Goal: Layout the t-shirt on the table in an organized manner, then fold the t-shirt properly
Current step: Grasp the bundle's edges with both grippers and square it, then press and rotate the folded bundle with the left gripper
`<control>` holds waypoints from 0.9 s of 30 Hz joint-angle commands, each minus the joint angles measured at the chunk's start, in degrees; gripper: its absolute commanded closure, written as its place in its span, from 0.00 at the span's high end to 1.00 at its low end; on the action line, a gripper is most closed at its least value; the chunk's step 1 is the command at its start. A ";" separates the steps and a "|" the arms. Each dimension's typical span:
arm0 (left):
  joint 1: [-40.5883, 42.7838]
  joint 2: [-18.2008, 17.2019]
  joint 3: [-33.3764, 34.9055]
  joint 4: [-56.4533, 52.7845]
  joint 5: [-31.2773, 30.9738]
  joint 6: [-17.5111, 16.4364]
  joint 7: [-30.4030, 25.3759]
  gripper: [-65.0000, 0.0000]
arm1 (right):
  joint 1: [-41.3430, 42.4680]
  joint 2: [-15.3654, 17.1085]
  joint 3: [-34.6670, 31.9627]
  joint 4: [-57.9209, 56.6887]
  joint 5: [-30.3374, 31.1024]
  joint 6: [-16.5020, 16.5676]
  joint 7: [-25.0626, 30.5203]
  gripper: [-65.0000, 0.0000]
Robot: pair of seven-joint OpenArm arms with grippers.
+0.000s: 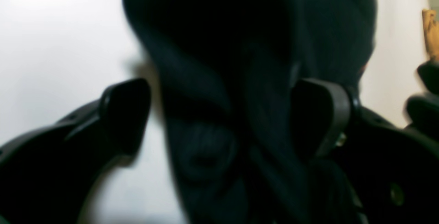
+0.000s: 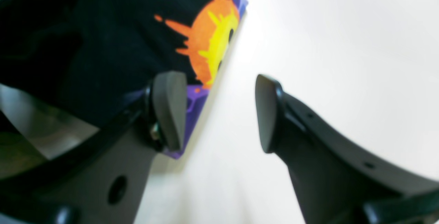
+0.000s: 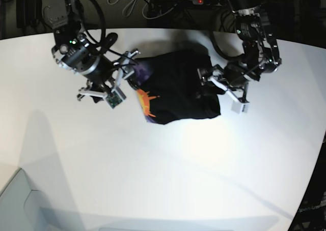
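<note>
Black cloth bunches between the spread jaws of the left gripper [image 1: 219, 117], which stand wide apart with a fold of the t-shirt [image 3: 178, 86] lying loosely in the gap, not pinched as far as I can see. Across the garment, the right gripper [image 2: 221, 112] is parted too, nothing between its pads; one finger [image 2: 169, 109] sits just beside the shirt's printed edge, where the orange and yellow face meets a purple border. The shirt lies folded in a compact bundle near the far middle of the white table [image 3: 168, 180], between both arms.
</note>
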 commanded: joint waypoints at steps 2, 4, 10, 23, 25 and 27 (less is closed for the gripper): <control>-0.59 -0.14 0.17 -1.69 0.77 0.40 -0.68 1.00 | 0.35 0.62 1.58 1.97 0.38 0.28 1.23 0.50; -0.68 -0.23 0.52 -3.10 0.77 0.40 -2.26 1.00 | 0.35 0.62 3.16 2.32 0.38 0.28 1.15 0.50; -1.38 -2.60 8.08 -3.98 0.86 0.40 -5.78 0.55 | 0.44 0.80 8.35 2.32 0.38 0.28 1.15 0.50; -18.00 -9.20 27.69 -17.43 7.54 -0.21 -6.83 0.00 | -1.15 0.80 22.85 2.41 0.38 0.28 1.41 0.50; -22.83 -10.43 36.83 -18.22 8.60 -0.30 -6.83 0.00 | -1.32 0.80 24.35 2.41 0.38 0.28 1.23 0.50; -27.40 -11.48 46.24 -18.49 10.01 -0.30 -6.92 0.00 | -2.38 0.80 25.75 2.32 0.38 0.28 1.41 0.50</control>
